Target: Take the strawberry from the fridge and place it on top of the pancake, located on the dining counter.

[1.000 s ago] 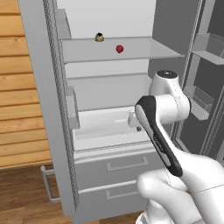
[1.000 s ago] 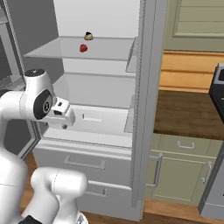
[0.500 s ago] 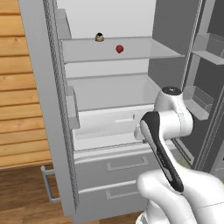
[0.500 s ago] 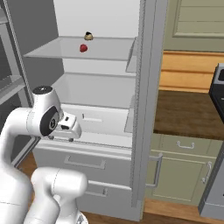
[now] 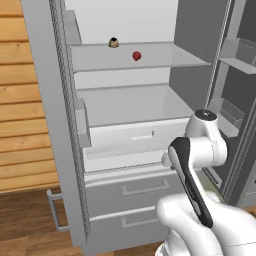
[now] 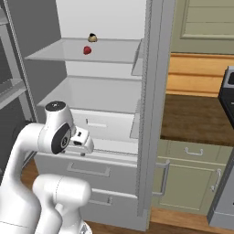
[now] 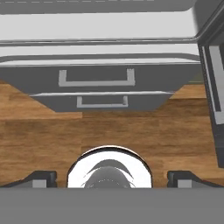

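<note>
Fridge open, white interior exposed, door swung out on the right with shelves in it. Strawberry on the upper pale shelf, toward its front edge, sitting alone and untouched. Small brown-and-cream jar-like item farther back and to the left on the same shelf, apart from the fruit. Same pair seen from the right base view: strawberry nearer, jar-like item behind it. Below, a second shelf, then a white crisper bin, then two grey drawers with bar handles.

Gripper low, well below the strawberry shelf, level with the crisper front and just ahead of the drawers. Jaws spread wide, holding nothing; tips at the far left and right of the hand view, which looks down past the drawer handles onto wooden floor.
</note>
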Tool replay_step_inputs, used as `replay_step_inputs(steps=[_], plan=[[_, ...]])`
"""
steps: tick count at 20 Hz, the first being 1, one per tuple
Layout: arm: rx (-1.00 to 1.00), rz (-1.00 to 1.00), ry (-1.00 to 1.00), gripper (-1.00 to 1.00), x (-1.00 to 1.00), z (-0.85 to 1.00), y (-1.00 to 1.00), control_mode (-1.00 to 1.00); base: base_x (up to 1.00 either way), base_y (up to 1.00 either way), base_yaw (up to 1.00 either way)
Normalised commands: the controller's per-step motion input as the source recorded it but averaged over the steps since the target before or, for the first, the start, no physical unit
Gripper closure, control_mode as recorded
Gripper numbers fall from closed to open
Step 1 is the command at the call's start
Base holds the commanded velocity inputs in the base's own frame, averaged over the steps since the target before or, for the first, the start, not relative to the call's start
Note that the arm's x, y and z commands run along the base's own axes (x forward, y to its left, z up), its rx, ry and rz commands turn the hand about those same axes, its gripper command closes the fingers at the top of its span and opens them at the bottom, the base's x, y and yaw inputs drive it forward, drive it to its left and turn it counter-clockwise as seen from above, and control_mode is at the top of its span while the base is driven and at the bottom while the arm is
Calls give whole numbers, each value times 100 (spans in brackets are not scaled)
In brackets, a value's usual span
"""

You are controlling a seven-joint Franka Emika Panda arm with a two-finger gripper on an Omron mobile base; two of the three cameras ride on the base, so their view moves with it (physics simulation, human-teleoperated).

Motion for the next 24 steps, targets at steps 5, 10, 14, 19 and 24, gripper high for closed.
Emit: replay_step_inputs(steps=[5, 10, 14, 19, 24], plan=[[0, 0, 0, -100, 0, 0, 1, -100, 0, 0, 0], [0, 0, 0, -100, 1, -1, 33, -100, 0, 0, 0], [0, 0, 0, -100, 0, 0, 0, 100, 15, 53, -3], [0, 0, 0, -100, 0, 0, 0, 100, 37, 3, -1], [0, 0, 0, -100, 0, 0, 0, 100, 60, -6, 0]])
